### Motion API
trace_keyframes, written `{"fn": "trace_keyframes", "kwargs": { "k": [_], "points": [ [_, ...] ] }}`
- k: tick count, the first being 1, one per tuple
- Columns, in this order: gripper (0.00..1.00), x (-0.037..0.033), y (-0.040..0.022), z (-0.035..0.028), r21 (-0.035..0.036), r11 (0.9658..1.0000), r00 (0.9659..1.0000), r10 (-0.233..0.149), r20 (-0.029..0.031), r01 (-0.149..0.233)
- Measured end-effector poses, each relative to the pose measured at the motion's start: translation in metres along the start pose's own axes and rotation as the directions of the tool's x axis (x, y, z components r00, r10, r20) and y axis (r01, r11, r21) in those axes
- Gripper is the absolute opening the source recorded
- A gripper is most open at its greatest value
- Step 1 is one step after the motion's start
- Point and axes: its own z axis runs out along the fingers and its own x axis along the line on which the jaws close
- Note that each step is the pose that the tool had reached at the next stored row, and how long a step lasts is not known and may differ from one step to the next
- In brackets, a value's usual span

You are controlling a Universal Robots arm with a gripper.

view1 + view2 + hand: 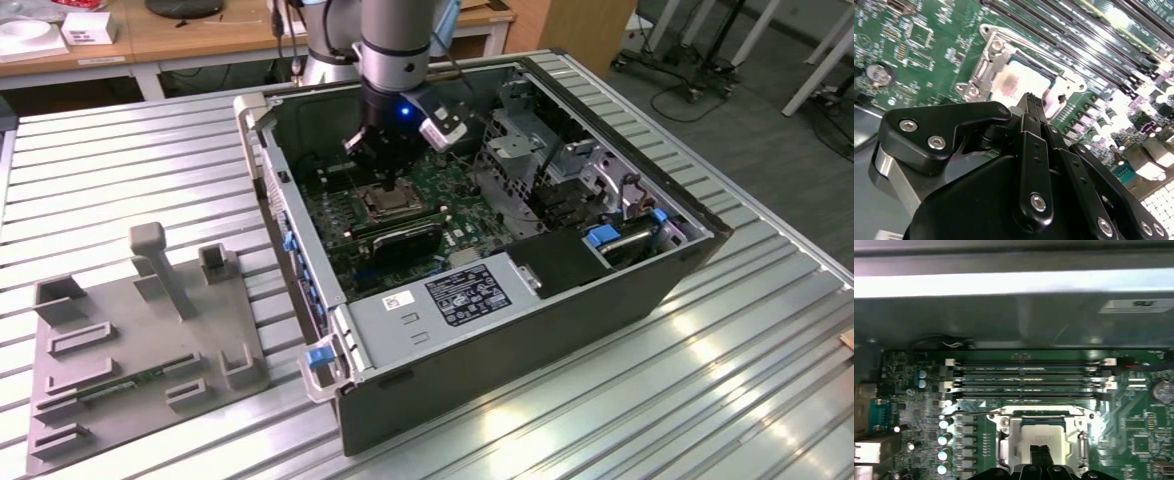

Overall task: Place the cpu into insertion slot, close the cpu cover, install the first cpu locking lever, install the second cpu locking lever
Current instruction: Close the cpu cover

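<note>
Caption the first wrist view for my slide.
Gripper, jaws shut, poised over the cpu seated in the insertion slot, beside the memory slots.

Glossy silver metal cpu cover (1005, 440)

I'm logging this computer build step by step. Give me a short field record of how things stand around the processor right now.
setting: open computer case on a slatted metal table
chip: lies flat, grey face up, inside the cover's window
cover: metal frame lying down around the chip
tool: shut, holding nothing, tips right over the chip's face; contact unclear
memory slots: long rows beside the cover
grey holder tray: on the table, at the exterior view's left
</note>
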Motion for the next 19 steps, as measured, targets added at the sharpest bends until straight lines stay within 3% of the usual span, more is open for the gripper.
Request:
{"fn": "trace_keyframes", "kwargs": {
  "k": [12,19],
  "points": [
    [0.11,0.0166,-0.0004,0.0055,0.0001,1.0000,1.0000,0.000,0.0025,0.000],
    [0.11,0.0214,-0.0007,0.0080,0.0003,1.0000,1.0000,0.000,0.0031,0.000]
  ]
}}
